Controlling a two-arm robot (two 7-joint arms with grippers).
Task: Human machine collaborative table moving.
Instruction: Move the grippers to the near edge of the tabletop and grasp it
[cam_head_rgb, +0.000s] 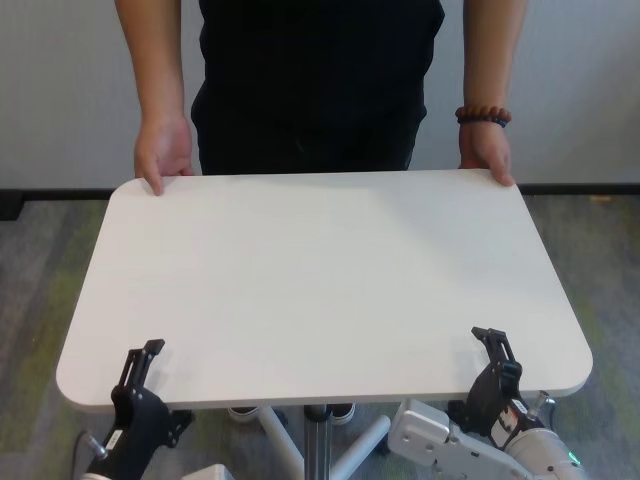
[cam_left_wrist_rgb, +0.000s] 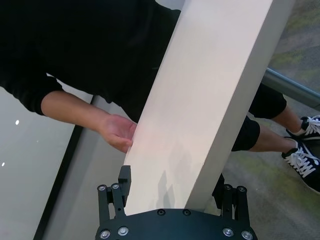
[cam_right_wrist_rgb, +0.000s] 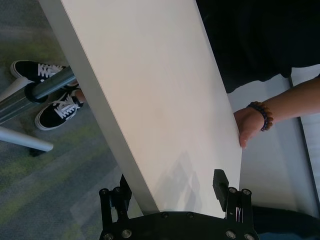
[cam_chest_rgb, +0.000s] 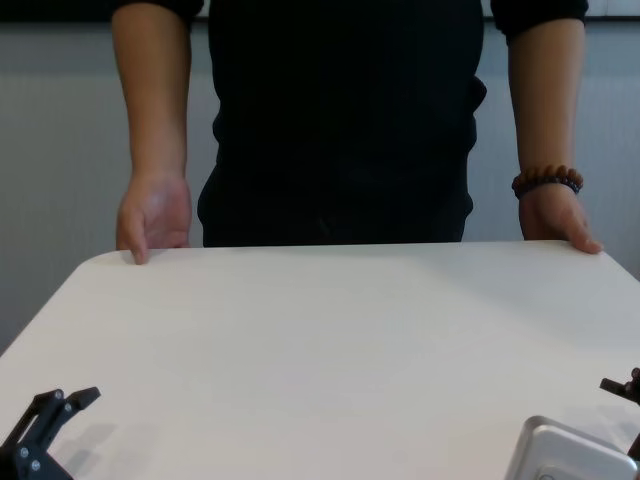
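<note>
Grey carpet spreads under the white table (cam_head_rgb: 320, 280), whose far corners the human (cam_head_rgb: 320, 80) grips while the left gripper (cam_head_rgb: 140, 368) and right gripper (cam_head_rgb: 492, 350) stand open around its near edge by the corners.

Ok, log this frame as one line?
left gripper: open around table near edge | right gripper: same | human: hands at far corners

head: high, downward | chest: low, forward | shared: table (cam_head_rgb: 320, 280)
</note>
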